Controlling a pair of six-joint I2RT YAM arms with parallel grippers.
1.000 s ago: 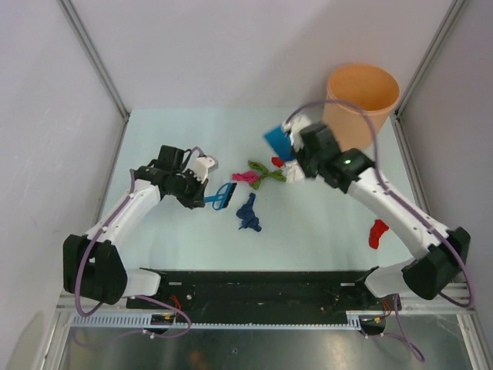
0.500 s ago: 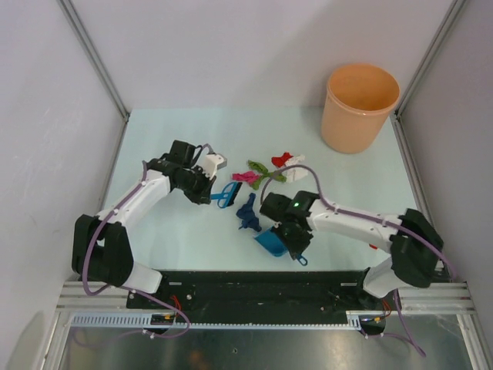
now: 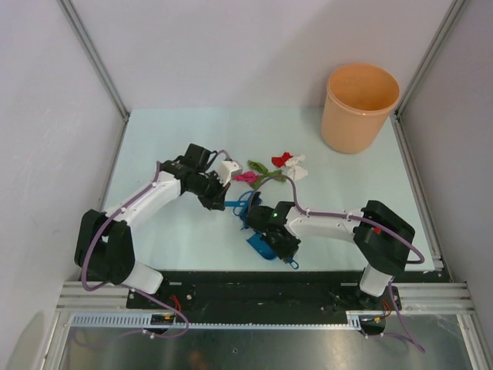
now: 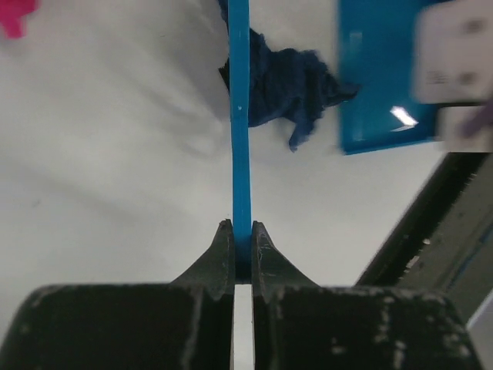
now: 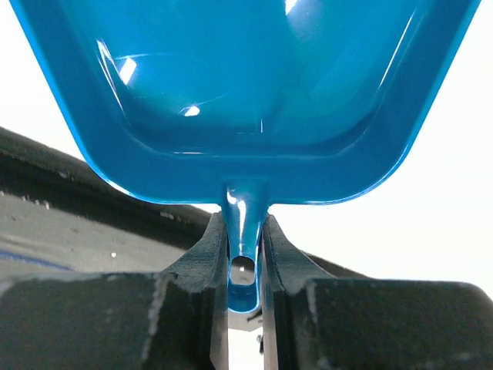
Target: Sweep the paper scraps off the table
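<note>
Top external: left gripper (image 3: 222,202) clamped on probable brush (image 3: 236,206), right gripper (image 3: 286,252) on half-hidden dustpan (image 3: 260,245).

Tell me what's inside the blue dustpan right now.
Seen from the right wrist, the blue dustpan holds only bare glossy plastic, with nothing lying in it. Its front edge is cut off there, and from above the right arm covers part of it.
</note>
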